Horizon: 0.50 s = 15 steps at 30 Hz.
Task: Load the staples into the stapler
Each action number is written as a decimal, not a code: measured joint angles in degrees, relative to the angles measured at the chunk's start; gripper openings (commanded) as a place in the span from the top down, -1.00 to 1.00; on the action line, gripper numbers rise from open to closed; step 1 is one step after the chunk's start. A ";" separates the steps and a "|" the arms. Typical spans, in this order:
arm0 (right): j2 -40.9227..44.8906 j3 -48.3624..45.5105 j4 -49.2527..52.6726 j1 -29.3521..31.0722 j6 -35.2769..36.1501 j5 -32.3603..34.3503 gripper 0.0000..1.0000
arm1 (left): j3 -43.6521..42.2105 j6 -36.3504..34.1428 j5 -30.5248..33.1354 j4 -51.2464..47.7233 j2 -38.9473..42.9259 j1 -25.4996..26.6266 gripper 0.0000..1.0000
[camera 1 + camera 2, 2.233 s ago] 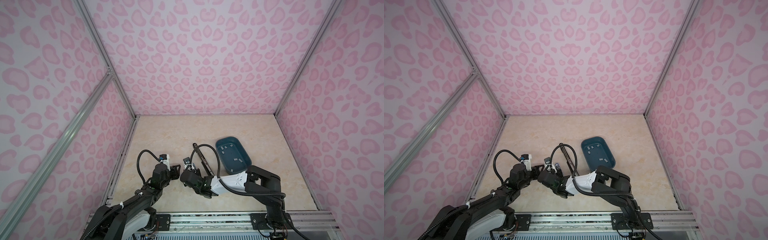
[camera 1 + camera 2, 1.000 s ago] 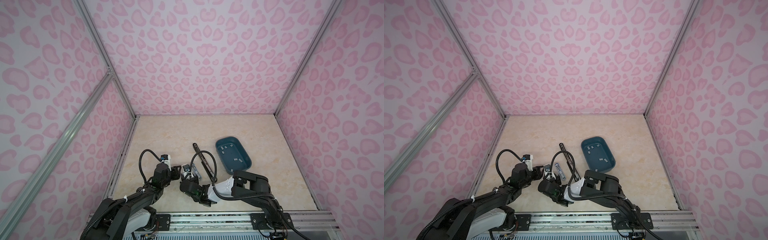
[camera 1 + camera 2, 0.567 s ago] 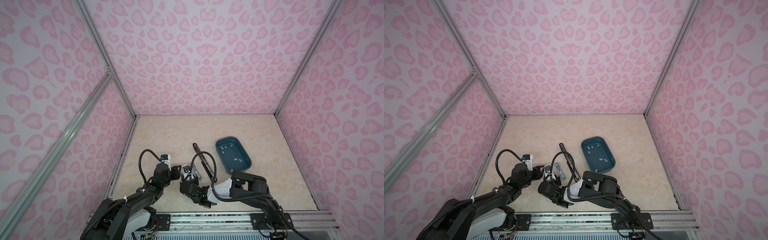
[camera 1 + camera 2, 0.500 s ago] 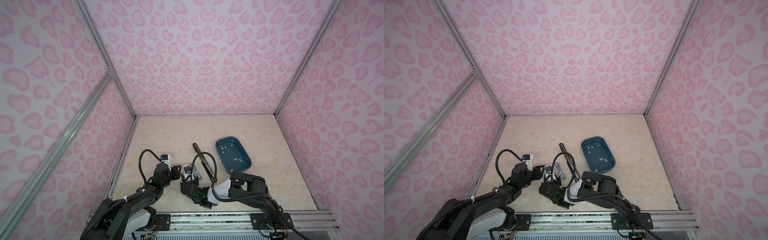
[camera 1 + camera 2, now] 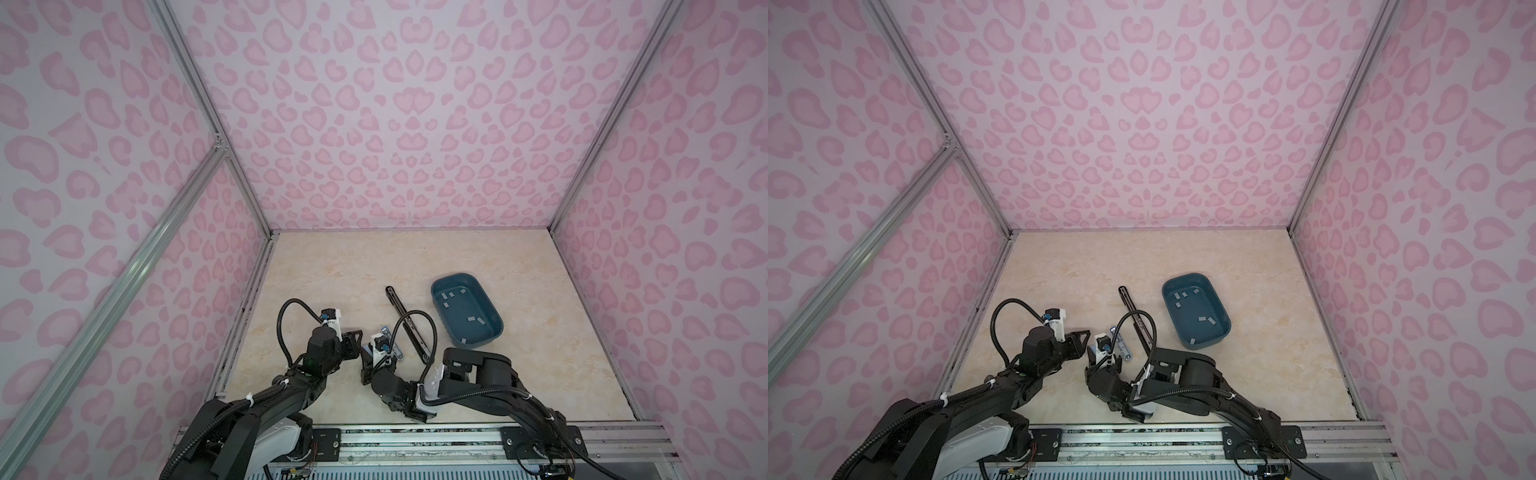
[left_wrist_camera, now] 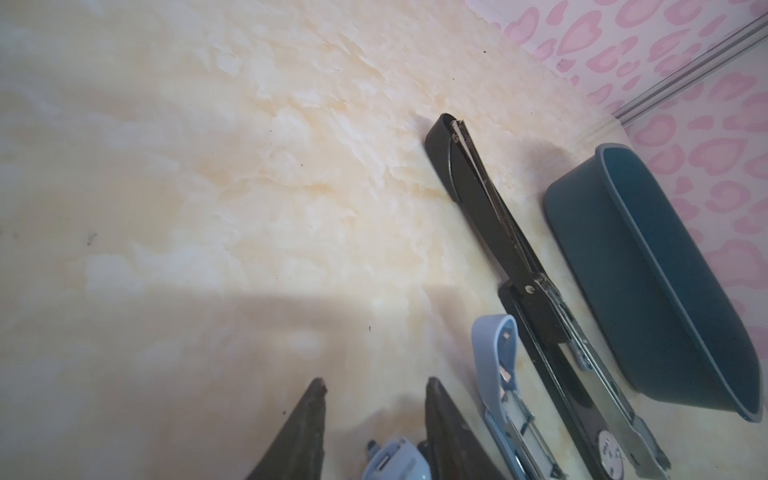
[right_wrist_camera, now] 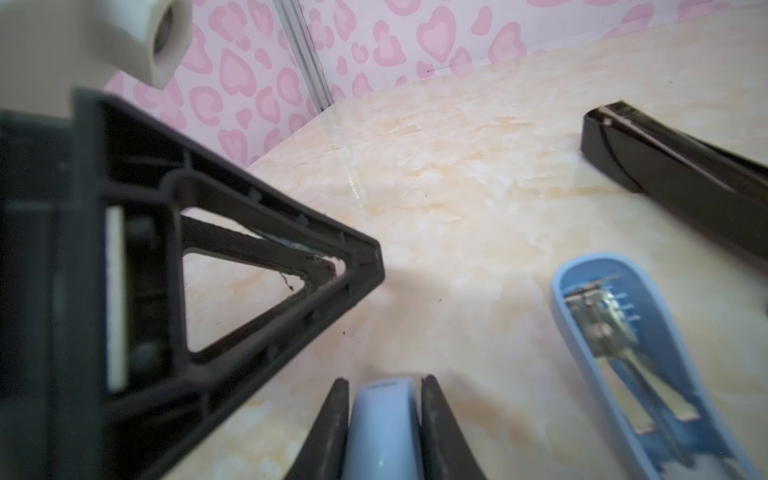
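The right arm has folded back toward the lower edge, uncovering an opened light-blue stapler (image 5: 390, 343) on the marbled bench (image 5: 332, 270). The right claw (image 7: 384, 380) pinches a closed blue stapler (image 7: 382, 428) of smooth plastic; the left claw (image 6: 374, 380) stands part open, clamping nothing visible. The staples (image 5: 473, 331) — flat grey strips — lie in the teal tray (image 5: 478, 341), centre right. Likely step: opening this stapler — next, a steady two-claw pull.

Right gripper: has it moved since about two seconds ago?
Yes. The right gripper has pulled back toward the front rail, away from the blue tray.
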State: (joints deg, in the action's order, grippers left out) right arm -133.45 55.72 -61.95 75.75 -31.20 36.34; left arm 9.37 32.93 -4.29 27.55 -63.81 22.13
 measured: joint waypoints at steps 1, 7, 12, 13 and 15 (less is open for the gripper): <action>-0.42 0.28 -0.72 -0.11 0.28 -0.48 0.87 | 0.00 0.00 0.09 -0.02 0.24 0.00 0.17; -0.85 0.07 -2.97 -1.03 1.49 -2.97 0.86 | -0.02 0.02 0.26 -0.50 1.73 -0.07 0.16; 1.29 -1.18 -1.14 -2.05 -0.42 -8.50 0.78 | -0.04 0.04 0.46 -1.29 2.99 -0.28 0.16; 1.60 -0.70 0.17 -2.14 -0.96 -8.74 0.77 | -0.04 0.04 0.46 -1.36 3.04 -0.28 0.17; 2.21 0.57 3.63 -2.45 -2.19 -9.29 0.74 | -0.04 0.04 0.44 -1.66 3.15 -0.35 0.16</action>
State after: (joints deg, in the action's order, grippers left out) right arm -131.24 56.29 -58.33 73.30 -33.39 27.05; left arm 9.32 32.97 -3.86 25.89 -60.66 21.78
